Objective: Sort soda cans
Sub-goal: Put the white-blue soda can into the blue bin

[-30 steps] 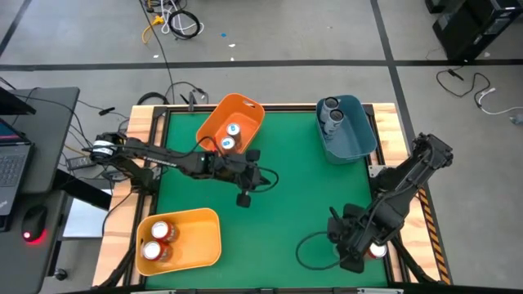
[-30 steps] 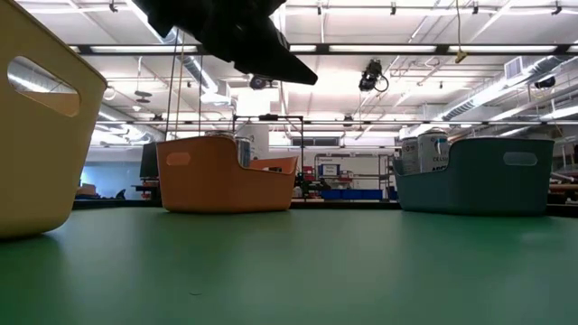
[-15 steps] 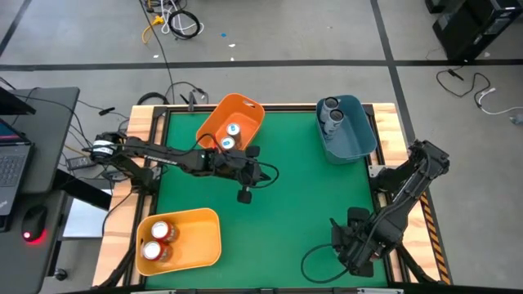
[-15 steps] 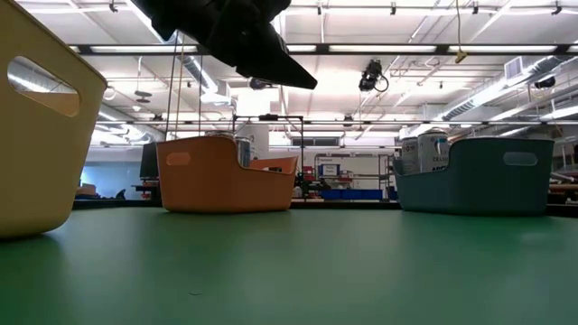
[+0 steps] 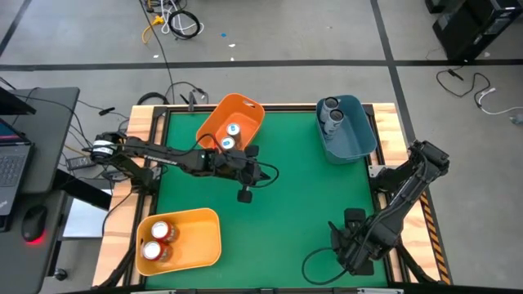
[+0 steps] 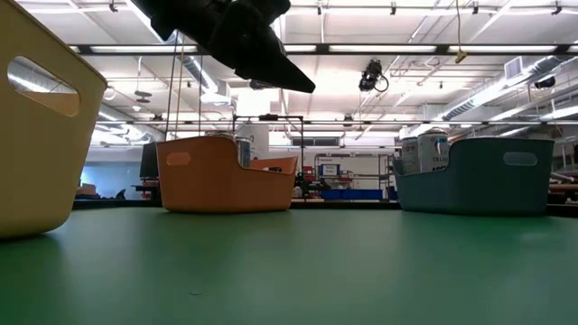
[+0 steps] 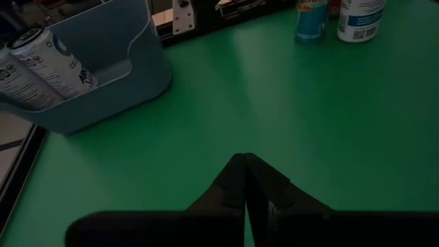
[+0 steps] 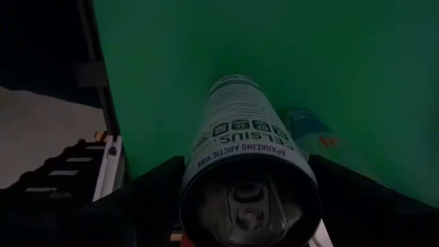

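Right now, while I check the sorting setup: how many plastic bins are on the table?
3. In the high view, the orange bin sits at the top edge left of centre, the blue bin is at the top right, and the yellow bin is at the bottom left. None appears hidden.

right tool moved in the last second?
Yes. In the high view the right tool has turned and lowered, now covering the red can it was beside.

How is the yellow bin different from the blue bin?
The yellow bin holds red-orange cans; the blue bin holds white-silver cans. The yellow bin sits at the table's near left corner, the blue bin at the far right. Both have two cans showing and rest on the green table.
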Tool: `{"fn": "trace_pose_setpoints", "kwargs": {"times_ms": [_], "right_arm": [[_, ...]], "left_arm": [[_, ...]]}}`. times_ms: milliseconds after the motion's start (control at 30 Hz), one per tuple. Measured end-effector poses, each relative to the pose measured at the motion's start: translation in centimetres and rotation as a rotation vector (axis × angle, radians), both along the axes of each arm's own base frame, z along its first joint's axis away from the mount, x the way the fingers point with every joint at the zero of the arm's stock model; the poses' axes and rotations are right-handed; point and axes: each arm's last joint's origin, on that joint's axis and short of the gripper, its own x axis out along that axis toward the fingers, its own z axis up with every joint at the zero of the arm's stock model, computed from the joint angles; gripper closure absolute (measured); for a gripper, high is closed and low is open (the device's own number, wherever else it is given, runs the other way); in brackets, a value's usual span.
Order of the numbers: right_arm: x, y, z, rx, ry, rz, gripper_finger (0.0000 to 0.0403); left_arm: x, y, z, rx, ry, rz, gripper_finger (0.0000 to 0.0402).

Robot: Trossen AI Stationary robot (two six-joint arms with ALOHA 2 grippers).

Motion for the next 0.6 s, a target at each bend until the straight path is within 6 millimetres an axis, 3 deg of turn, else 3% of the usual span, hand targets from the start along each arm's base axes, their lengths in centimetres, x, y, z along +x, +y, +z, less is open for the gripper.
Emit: {"fn": "trace_pose_setpoints", "kwargs": {"times_ms": [133,233,367,600], "right_arm": [[0.0,0.0,-0.4,-0.004,0.002,-0.001,0.0121],[0.0,-0.1,-0.5,-0.004,0.004,-0.006,0.0154],[0.2,-0.3,-0.5,0.003,0.0,-0.016,0.0156],[2.7,-2.4,1.2,0.001,-0.039,-0.046,0.0156]], "left_arm": [[0.0,0.0,0.0,0.006,-0.001,0.012,0.0396],[0.0,0.0,0.0,0.006,-0.001,0.012,0.0396],[0.0,0.0,0.0,0.004,0.0,0.014,0.0396],[-0.2,0.2,0.1,0.015,0.01,0.076,0.0396]]}}
